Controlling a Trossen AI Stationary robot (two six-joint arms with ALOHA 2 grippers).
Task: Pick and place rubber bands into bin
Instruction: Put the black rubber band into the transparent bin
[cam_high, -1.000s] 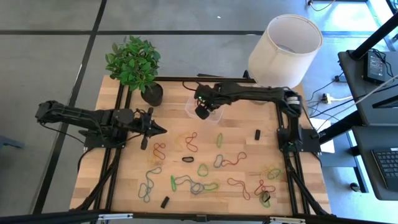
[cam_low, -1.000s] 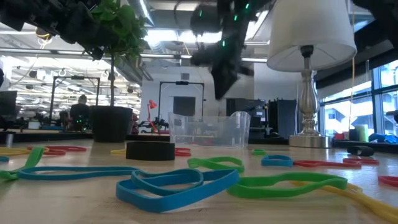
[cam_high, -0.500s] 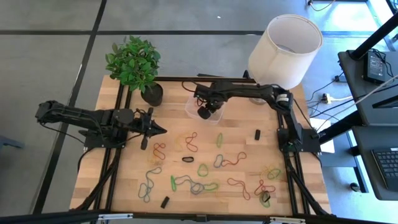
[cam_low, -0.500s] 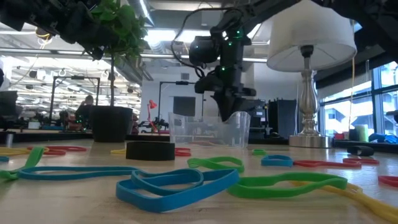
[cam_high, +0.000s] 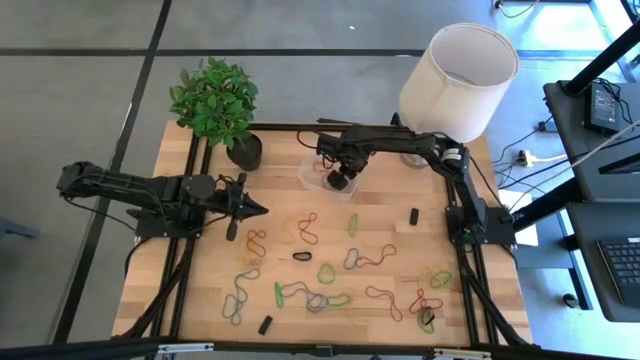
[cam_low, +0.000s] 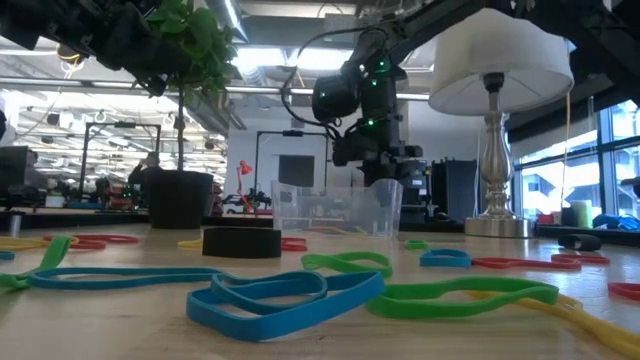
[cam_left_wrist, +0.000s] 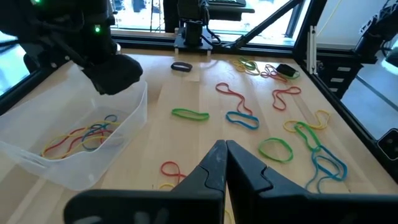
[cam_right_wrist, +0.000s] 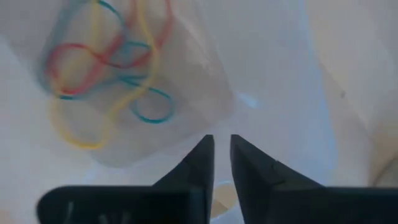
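While a few rubber bands (cam_left_wrist: 84, 138) already lie in the bin (cam_high: 312, 176) near the surface's (cam_high: 400, 255) far edge, many stay scattered across it. The right gripper (cam_high: 340, 181) hovers over the bin, jaws slightly parted and empty; the left gripper (cam_high: 258, 208) waits clenched.

The bin (cam_left_wrist: 134, 109) — a clear, rounded plastic tray — sits upright near the tabletop's (cam_high: 390, 230) far edge, holding a loose tangle of red, yellow and blue bands. Other rubber bands (cam_high: 315, 298) lie flat, scattered across the wood — green, red, blue, yellow.
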